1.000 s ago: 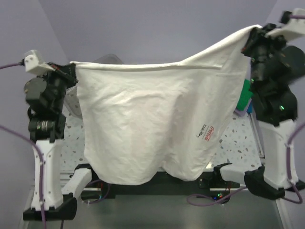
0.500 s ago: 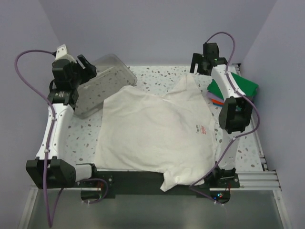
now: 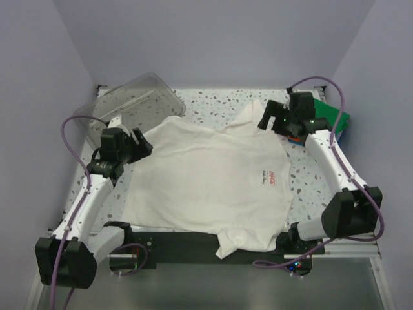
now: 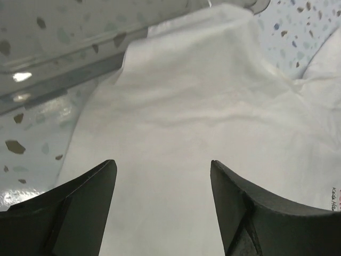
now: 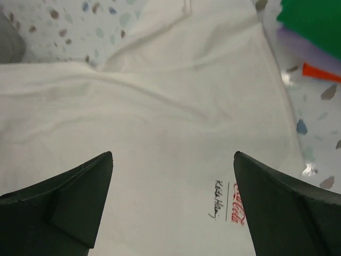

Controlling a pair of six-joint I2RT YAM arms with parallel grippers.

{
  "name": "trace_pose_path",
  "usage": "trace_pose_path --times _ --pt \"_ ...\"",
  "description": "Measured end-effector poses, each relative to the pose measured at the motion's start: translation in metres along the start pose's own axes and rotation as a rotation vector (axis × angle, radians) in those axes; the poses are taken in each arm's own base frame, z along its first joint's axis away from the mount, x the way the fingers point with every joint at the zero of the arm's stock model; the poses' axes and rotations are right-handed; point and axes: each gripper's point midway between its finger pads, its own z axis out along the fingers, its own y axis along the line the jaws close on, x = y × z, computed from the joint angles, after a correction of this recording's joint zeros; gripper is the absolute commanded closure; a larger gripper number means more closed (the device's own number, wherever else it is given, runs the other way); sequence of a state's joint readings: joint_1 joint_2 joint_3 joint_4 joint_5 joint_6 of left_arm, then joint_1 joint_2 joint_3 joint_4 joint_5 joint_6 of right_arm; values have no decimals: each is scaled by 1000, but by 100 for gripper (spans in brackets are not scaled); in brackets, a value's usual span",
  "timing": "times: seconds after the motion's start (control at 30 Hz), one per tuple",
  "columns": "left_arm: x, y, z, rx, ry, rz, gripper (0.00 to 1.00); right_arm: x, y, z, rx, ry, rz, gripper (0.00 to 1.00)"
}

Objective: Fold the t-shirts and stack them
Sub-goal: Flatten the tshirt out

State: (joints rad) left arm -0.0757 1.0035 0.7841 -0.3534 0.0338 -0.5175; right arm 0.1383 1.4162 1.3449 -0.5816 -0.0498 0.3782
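The cream-white t-shirt (image 3: 206,181) lay spread front-up across the middle of the speckled counter (image 3: 310,187), its small red chest logo (image 3: 271,176) toward the right and one sleeve drooping over the near edge. By that, the step in hand looked like the end of laying out, with no fold made yet. The left tool (image 3: 137,143) hovered with fingers spread over the shirt's left edge, gripping nothing, and the right tool (image 3: 266,120) hovered likewise spread over the far right shoulder. In the wrist views each pair of dark fingers stood wide apart above bare cloth. The next move probably called for both tools to drop, pinch one side of the shirt and carry it across in a lengthwise fold. The overhanging sleeve would likely want drawing back onto the counter first. The cloth looked soft, matte and thin, with shallow ripples across the chest, and the far right sleeve seemed doubled on itself, though the top view was too coarse to be sure. The folded shirts (image 3: 337,119) sat at the far right just beyond the right tool, flat slabs of green over lavender and orange. A clear plastic tub (image 3: 129,100), rigid and glossy with rounded corners, stood tilted at the far left, touching the shirt's corner.
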Motion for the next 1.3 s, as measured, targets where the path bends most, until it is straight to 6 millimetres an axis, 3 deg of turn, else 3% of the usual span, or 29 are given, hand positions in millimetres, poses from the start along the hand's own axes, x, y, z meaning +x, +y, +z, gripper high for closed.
trace_pose_path --times 0.17,0.23,0.33,0.53,0.77,0.97,1.3 --pt "56 12 15 -20 148 -36 24 114 -29 23 54 291 79 1" --pt "67 14 22 -21 183 -41 24 141 -34 24 63 353 107 1" --pt "79 16 31 -21 216 -41 24 162 -39 24 79 398 131 1" --pt "98 22 44 -18 248 -56 24 174 -45 34 102 425 152 1" --pt "136 34 59 -29 339 -88 24 199 -56 53 153 509 164 2" --pt "131 29 72 -3 309 -93 23 207 -61 63 179 546 163 2" --pt "110 19 105 10 281 -87 23 180 -60 97 220 528 147 2"
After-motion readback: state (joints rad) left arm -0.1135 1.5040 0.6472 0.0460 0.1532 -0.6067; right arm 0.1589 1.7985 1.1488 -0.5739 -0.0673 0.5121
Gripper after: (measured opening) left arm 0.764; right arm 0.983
